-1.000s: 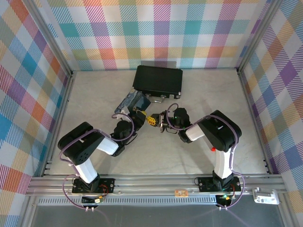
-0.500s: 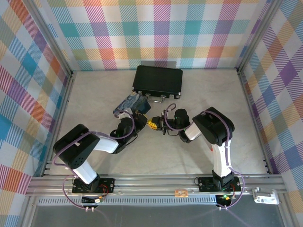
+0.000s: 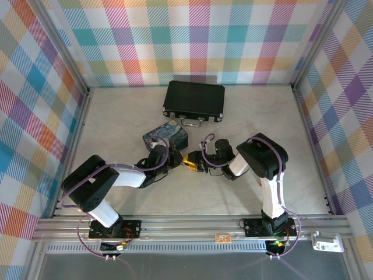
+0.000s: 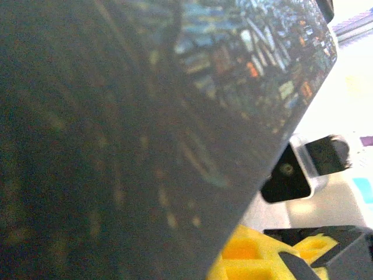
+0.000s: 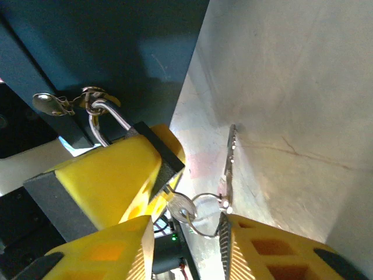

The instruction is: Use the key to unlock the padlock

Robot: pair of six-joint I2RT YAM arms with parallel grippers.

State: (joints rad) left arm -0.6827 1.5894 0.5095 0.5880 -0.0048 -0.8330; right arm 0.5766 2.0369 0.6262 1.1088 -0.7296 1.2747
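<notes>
Small dark grey metal padlock [image 5: 158,153] hangs by silvery shackle from metal hasp ring [image 5: 92,100] on blue swirl-painted box [image 3: 166,139]. Left gripper's yellow finger [image 5: 99,175] lies against padlock's side. Thin silvery key [image 5: 179,208] at padlock's lower end, on wire ring [image 5: 205,217], in gap of right gripper [image 5: 185,236], fingers spread. Left gripper [image 3: 178,158] just beside box on beige worktop [image 3: 116,128]; nearly closed, on padlock.

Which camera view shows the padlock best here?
The right wrist view: the padlock is sharp, its silvery shackle hooked to a ring on the blue box, dark body between yellow finger pads. In the top external view it is too small to make out; in the left wrist view I cannot tell it from blur.
</notes>
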